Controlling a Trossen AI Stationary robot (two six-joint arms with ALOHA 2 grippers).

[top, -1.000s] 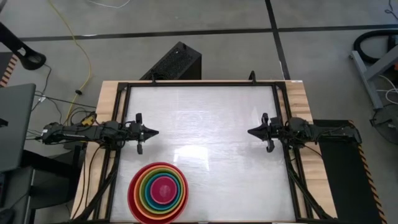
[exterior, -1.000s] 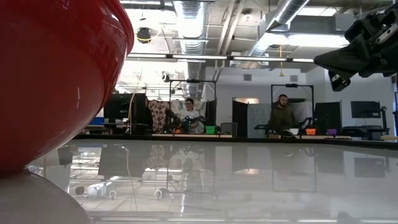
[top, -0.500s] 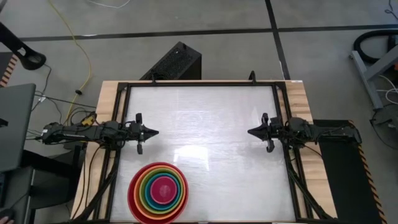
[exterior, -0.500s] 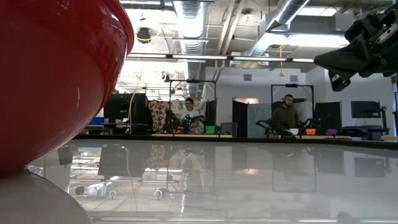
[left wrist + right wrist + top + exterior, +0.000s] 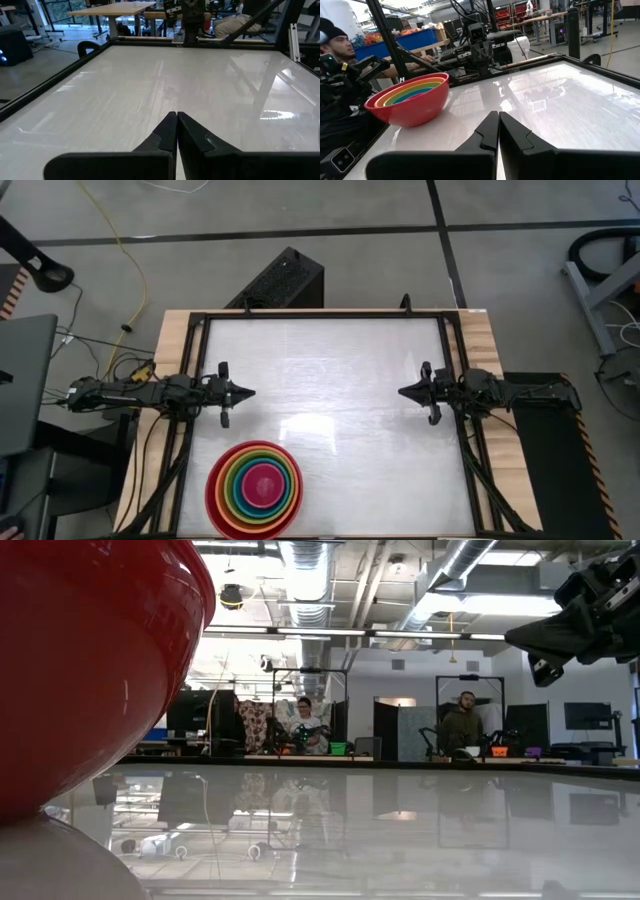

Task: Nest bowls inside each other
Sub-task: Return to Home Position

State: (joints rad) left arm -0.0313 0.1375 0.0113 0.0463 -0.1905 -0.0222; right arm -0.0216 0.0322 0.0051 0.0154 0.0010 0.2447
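The bowls stand as one nested stack near the table's front left corner: red outermost, then orange, lime green, teal blue and magenta pink in the middle. The red bowl rests by its base on the table and fills the left of the low view. My left gripper hovers shut at the table's left edge, pointing level toward the right. My right gripper hovers shut at the right edge, pointing level toward the left. Neither is near the bowls.
The glossy white table top is framed by a black rail. A person sits beyond the table's front left corner in the right wrist view. People sit at benches in the room behind.
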